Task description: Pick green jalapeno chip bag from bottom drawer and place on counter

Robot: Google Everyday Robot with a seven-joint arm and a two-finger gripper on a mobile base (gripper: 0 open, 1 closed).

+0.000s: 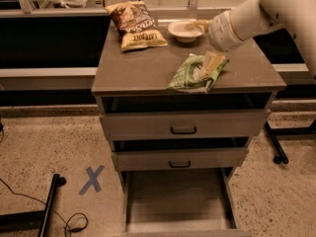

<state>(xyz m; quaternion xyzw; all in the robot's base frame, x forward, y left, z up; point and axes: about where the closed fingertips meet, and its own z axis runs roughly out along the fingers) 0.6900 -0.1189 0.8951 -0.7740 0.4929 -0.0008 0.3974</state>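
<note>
**Bag lies on the counter; the release is done**

Nearest, the bottom drawer [177, 201] stands pulled out, and its flat floor shows no bag. Above it are the two upper drawers [183, 125] with dark handles. On the counter [143, 68], close to the front edge and right of the middle, lies the green jalapeno chip bag [190, 77], flat and crinkled. Its long axis runs diagonally: one end points to the front-left, the other to the back-right, under the gripper [211, 63]. The gripper hovers above this back-right end. It is open and has let the bag go.

By my judgement the placing is almost finished. The next move calls for a lift straight up, so that the bag is not dragged toward the edge. Farther back lie a brown chip bag [137, 24] and a white bowl [183, 29].
</note>
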